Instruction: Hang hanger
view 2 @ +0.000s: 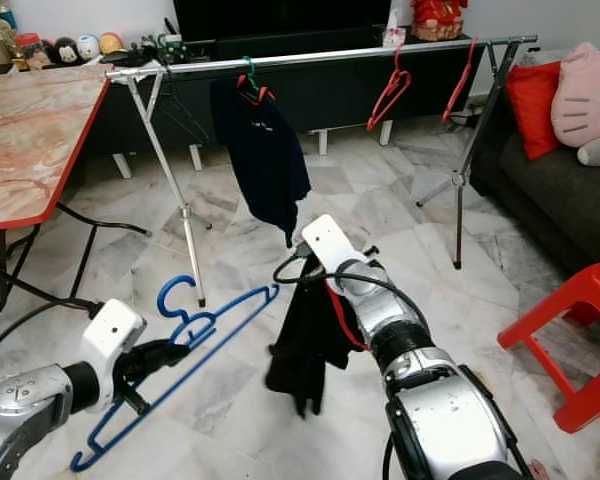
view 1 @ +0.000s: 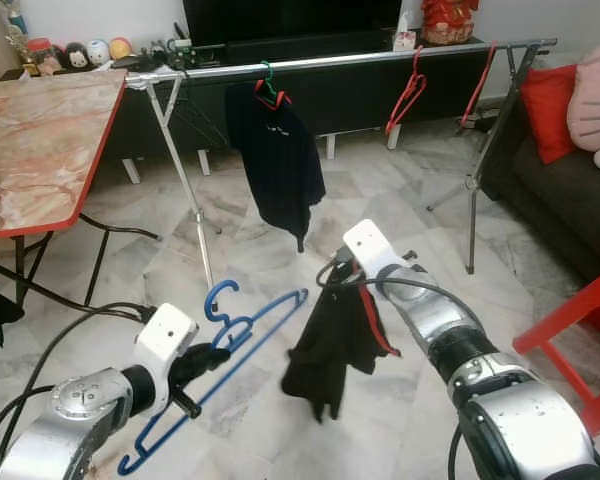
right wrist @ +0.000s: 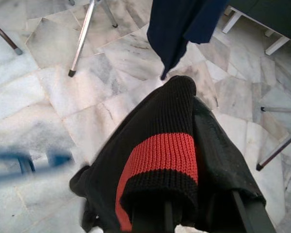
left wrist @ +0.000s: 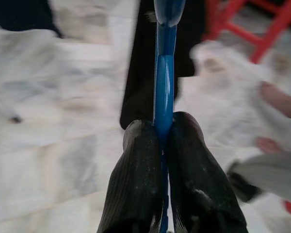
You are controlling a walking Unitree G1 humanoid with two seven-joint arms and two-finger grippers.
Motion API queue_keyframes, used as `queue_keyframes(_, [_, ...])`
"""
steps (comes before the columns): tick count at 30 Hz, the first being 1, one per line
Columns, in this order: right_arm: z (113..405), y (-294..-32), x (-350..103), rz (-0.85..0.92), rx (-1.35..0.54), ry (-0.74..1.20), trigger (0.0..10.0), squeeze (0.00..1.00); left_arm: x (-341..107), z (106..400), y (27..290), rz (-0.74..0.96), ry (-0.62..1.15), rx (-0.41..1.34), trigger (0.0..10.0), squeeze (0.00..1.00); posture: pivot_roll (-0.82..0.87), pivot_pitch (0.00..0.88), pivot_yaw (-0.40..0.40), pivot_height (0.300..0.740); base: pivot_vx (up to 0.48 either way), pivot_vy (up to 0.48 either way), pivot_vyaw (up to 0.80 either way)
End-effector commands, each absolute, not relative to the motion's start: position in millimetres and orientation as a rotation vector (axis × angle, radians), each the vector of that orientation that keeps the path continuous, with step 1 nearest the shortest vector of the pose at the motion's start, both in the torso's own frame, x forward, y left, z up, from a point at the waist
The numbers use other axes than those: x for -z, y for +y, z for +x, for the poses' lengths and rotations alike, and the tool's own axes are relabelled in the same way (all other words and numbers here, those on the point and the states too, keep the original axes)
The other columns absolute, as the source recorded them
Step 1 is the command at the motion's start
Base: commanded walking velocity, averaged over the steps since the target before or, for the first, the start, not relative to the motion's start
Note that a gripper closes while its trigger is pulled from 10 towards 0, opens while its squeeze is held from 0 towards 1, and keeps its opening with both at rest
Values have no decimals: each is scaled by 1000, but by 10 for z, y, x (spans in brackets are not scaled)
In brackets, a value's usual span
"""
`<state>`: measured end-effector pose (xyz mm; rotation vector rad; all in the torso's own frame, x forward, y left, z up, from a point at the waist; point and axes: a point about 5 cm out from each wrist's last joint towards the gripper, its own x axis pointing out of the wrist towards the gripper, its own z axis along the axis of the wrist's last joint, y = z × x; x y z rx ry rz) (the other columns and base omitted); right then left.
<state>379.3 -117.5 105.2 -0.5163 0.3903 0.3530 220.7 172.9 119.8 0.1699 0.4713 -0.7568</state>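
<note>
At the far left stands a marble-topped table (view 1: 40,140) with a red edge, small toys on the cabinet behind it. Low in front of it, the left gripper (view 1: 202,362) has its two black fingers (left wrist: 136,184) pinched narrowly on the blue hanger (view 1: 230,355), gripping the flat bar just below the hook; the hanger is held in the air, well above the floor, and its hook points toward the rack, well short of the rail. Behind runs the drying rack's silver rail (view 1: 340,60), from the table's far corner across to the right, on tripod legs. Near its left end a dark shirt (view 1: 277,160) hangs on a green hanger (view 1: 267,82). Farther right along the rail hang two bare red hangers (view 1: 408,92), the second (view 1: 477,85) close to the right end. In the middle foreground the right gripper (view 1: 352,285) carries a black knitted garment with a red stripe (right wrist: 157,155), draped over both fingers so that I cannot tell how wide they stand; the cloth dangles above the marble floor (view 1: 240,260). At the right edge are a dark sofa (view 1: 570,200) with a red cushion (view 1: 550,105) and a pink plush (view 1: 595,105), and a red plastic stool (view 1: 580,320)
</note>
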Motion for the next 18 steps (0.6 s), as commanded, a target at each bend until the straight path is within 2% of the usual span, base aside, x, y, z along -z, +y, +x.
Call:
queue_keyframes(1, [3800, -1139, -1076, -508, -362, 370, 10000, 0, -1253, 2138, 1679, 159, 476, 830, 10000, 0, -106, 0, 7, 740, 0, 0, 0])
queue_keyframes(7, [3796, -1130, -1063, -510, -367, 376, 10000, 0, -1359, 2066, 1578, 130, 449, 954, 10000, 0, -101, 0, 6, 740, 0, 0, 0])
queue_keyframes(18, [3811, -1088, -1097, -498, -366, 365, 10000, 0, -1428, 2183, 1347, 193, 412, 892, 10000, 0, -102, 0, 9, 740, 0, 0, 0])
